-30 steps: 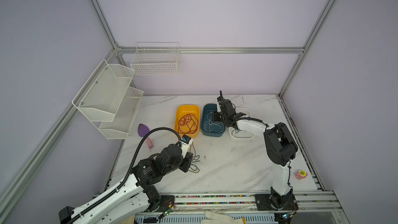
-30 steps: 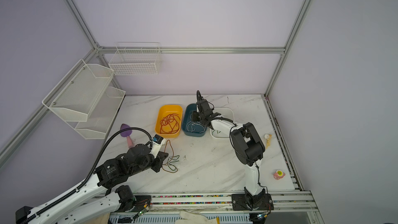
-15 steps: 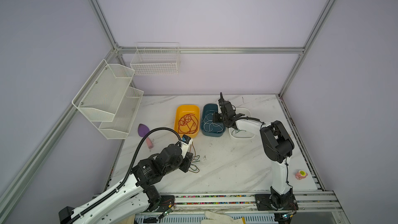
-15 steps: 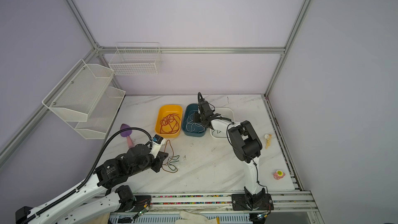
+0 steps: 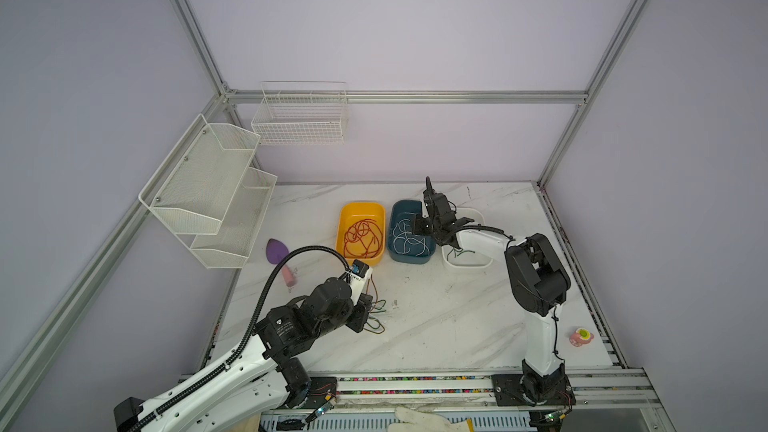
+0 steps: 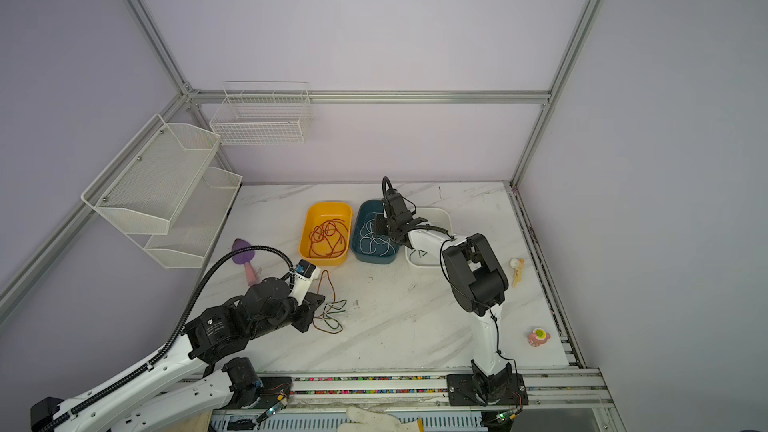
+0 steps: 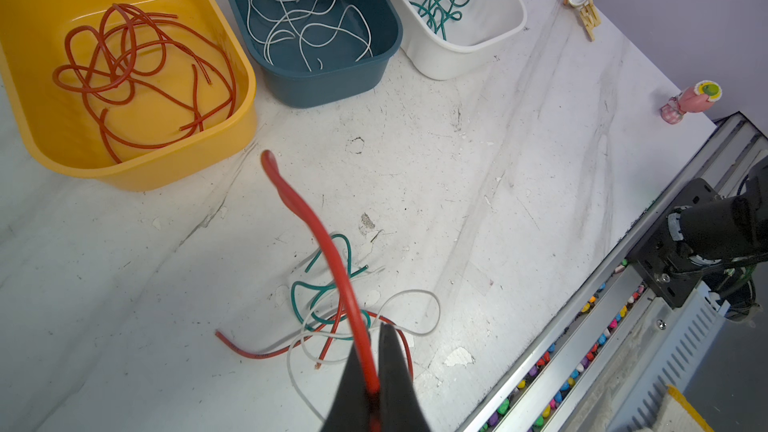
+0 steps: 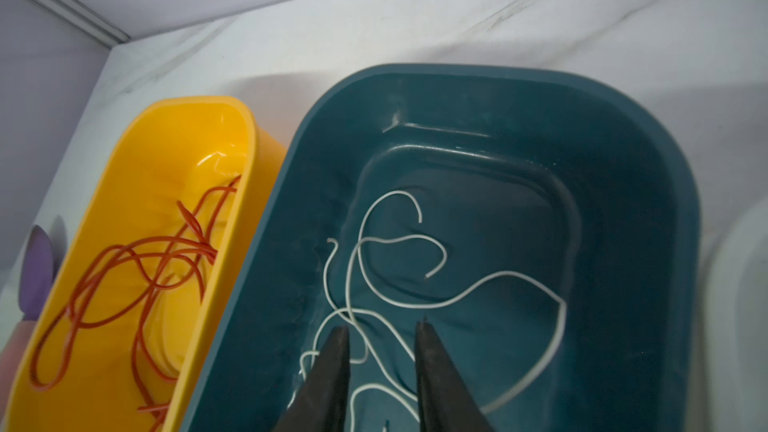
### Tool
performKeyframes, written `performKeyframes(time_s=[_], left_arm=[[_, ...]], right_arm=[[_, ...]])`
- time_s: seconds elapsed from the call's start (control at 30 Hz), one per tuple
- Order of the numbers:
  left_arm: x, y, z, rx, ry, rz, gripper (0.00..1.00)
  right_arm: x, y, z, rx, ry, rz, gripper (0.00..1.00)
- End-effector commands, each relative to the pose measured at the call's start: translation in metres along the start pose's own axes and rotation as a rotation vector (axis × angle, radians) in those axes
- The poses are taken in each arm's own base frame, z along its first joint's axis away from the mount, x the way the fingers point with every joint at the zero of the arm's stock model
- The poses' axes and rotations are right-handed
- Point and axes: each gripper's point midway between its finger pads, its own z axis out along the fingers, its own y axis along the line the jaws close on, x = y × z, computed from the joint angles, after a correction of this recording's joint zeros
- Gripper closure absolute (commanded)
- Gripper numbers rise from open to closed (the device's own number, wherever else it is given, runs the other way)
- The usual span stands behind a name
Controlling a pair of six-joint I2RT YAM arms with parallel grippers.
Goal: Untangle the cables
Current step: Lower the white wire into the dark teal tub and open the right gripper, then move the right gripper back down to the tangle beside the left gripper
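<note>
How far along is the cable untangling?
Mostly done: red cables lie in the yellow tray, white cables in the blue tray, green cables in the white tray. In hand: the left gripper pinches one red cable above the table; the right gripper is open over the blue tray. Remaining: a small red, green and white tangle on the table.

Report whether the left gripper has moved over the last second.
No. In a top view the left gripper sits where it did, same gap to the yellow tray; the left wrist view shows it shut on a red cable.
</note>
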Motion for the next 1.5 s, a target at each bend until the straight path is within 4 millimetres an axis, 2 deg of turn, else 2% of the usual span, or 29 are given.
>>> performKeyframes(time_s=[0.0, 0.13, 0.27, 0.47, 0.6, 0.73, 0.83, 1.03, 1.13, 1.3, 1.47], left_arm=[[-0.012, -0.005, -0.006, 0.019, -0.034, 0.022, 1.00], [-0.013, -0.006, -0.007, 0.023, -0.040, 0.019, 1.00], [-0.015, -0.007, -0.010, 0.030, -0.051, 0.014, 1.00], [-0.016, -0.008, -0.012, 0.040, -0.061, 0.007, 1.00], [-0.020, -0.008, -0.019, 0.047, -0.090, -0.004, 1.00], [-0.024, -0.004, -0.024, 0.034, -0.122, -0.011, 1.00], [-0.024, -0.004, -0.024, 0.034, -0.126, -0.013, 1.00], [-0.022, -0.005, -0.020, 0.029, -0.104, -0.009, 1.00], [-0.021, -0.005, -0.019, 0.030, -0.099, -0.008, 1.00], [-0.021, -0.005, -0.018, 0.027, -0.097, -0.007, 1.00], [-0.021, -0.005, -0.017, 0.027, -0.093, -0.008, 1.00]], right_arm=[[-0.034, 0.012, -0.033, -0.006, -0.078, 0.009, 0.63], [-0.042, 0.021, -0.056, -0.043, -0.099, -0.003, 0.57], [-0.027, 0.058, -0.087, -0.254, -0.083, -0.020, 0.50], [0.021, 0.099, -0.145, -0.470, -0.079, -0.085, 0.45], [0.071, 0.123, -0.171, -0.566, -0.027, -0.136, 0.43], [0.120, 0.132, -0.178, -0.594, 0.041, -0.100, 0.43], [0.154, 0.122, -0.171, -0.549, 0.098, -0.018, 0.43], [0.189, 0.113, -0.183, -0.528, 0.130, 0.149, 0.43], [0.199, 0.112, -0.187, -0.514, 0.141, 0.198, 0.42], [0.216, 0.128, -0.193, -0.573, 0.174, 0.269, 0.40], [0.223, 0.139, -0.192, -0.568, 0.179, 0.269, 0.39]])
